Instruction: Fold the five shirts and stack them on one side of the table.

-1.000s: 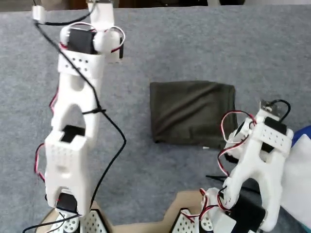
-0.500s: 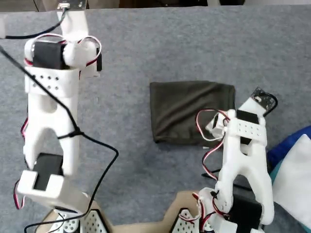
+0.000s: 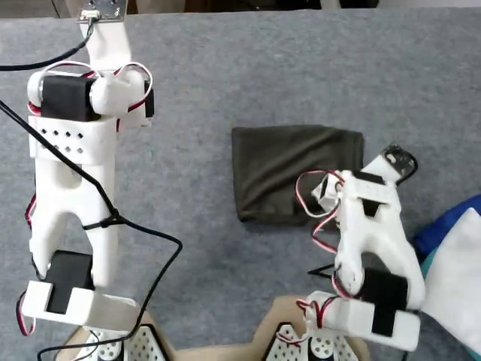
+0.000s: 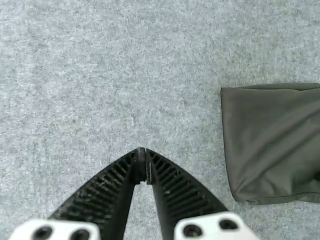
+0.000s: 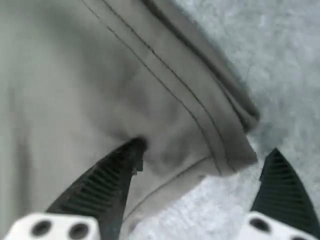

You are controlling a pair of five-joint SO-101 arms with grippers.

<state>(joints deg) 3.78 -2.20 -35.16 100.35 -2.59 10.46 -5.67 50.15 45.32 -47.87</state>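
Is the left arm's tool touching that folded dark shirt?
Apart. The left wrist view shows the left tool shut over grey table, with bare table between it and the folded shirt.

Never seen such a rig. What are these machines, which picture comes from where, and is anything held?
Two small white robot arms stand side by side at a grey table. One picture looks down from above; the other two come from a camera on each arm's wrist. A folded dark olive shirt lies on the table, with blue and white clothes beside the right arm. The left gripper is shut above bare table, holding nothing. The right gripper is open astride the shirt's corner, gripping nothing.
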